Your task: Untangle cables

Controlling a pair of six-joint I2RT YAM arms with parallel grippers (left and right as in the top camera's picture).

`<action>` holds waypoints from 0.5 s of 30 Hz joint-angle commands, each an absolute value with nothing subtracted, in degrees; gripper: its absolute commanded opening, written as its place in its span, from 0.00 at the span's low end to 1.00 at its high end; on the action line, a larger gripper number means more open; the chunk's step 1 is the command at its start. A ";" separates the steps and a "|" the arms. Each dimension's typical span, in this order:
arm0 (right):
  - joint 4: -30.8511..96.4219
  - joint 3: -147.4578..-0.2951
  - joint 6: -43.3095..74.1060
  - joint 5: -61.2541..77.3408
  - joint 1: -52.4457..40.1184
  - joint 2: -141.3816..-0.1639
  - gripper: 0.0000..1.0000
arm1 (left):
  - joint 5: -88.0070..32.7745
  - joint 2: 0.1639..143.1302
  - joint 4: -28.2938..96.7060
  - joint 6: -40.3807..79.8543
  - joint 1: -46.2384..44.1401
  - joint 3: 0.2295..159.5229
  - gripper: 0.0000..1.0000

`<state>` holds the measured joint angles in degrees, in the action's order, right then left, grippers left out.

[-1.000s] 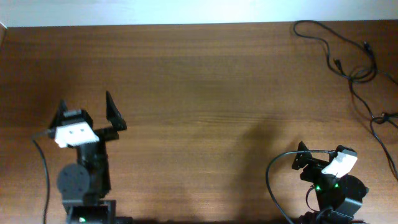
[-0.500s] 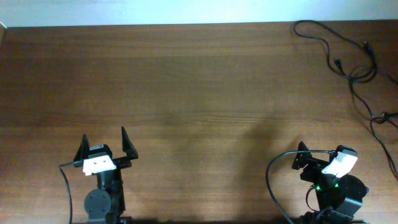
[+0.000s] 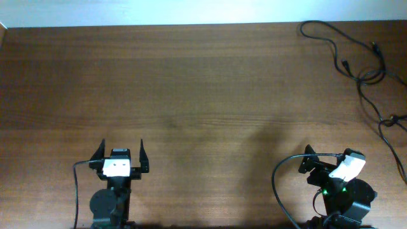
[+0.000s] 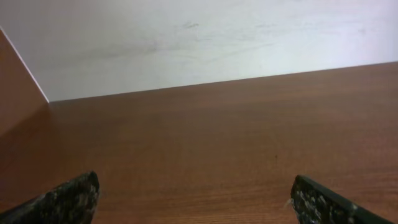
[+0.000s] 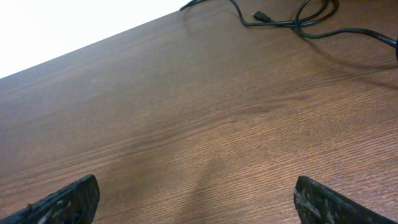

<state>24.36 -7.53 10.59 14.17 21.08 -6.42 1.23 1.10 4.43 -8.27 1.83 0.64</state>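
The thin black cables (image 3: 356, 60) lie in loose loops at the table's far right corner, with small plug ends showing. Part of them shows at the top of the right wrist view (image 5: 292, 18). My left gripper (image 3: 121, 152) is open and empty near the front left edge, far from the cables. It shows open in its wrist view (image 4: 196, 199), over bare wood. My right gripper (image 3: 310, 159) sits low at the front right, open and empty (image 5: 196, 202), well short of the cables.
The brown wooden table (image 3: 191, 83) ends at a white wall along the back. A thicker black arm wire (image 3: 280, 181) loops beside the right arm's base.
My left arm has drawn back toward the front edge and moved right, its gripper still open. The right arm and the cables have not moved.
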 commanded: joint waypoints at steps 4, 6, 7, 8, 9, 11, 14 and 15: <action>24.36 -7.09 11.03 13.65 21.41 -6.26 0.99 | 2.61 0.32 4.84 -6.02 1.26 0.51 0.99; 24.36 -7.09 11.03 13.65 21.41 -6.26 0.99 | 2.70 0.32 4.82 -4.40 1.28 0.51 0.99; 24.36 -7.09 11.03 13.65 21.41 -6.26 0.99 | 2.79 0.32 4.82 -3.66 1.28 0.51 0.99; 24.36 -7.09 11.03 13.65 21.41 -6.26 0.99 | 2.87 0.32 4.78 -3.18 1.28 0.51 0.99; 24.36 -7.09 11.03 13.65 21.41 -6.26 0.99 | 2.87 0.32 4.80 -2.81 1.28 0.51 0.99; 24.36 -7.09 11.03 13.65 21.41 -6.26 0.99 | 4.21 0.32 4.62 -0.69 1.28 0.49 0.99; 24.36 -7.09 11.03 13.65 21.41 -6.26 0.99 | 4.58 0.32 4.62 -1.78 1.28 0.49 0.99; 24.36 -7.09 11.03 13.65 21.41 -6.26 0.99 | 4.47 0.51 4.54 -6.13 1.50 0.51 0.99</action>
<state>24.36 -7.53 10.63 14.17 21.08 -6.42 2.85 1.10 4.43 -2.28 1.52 0.64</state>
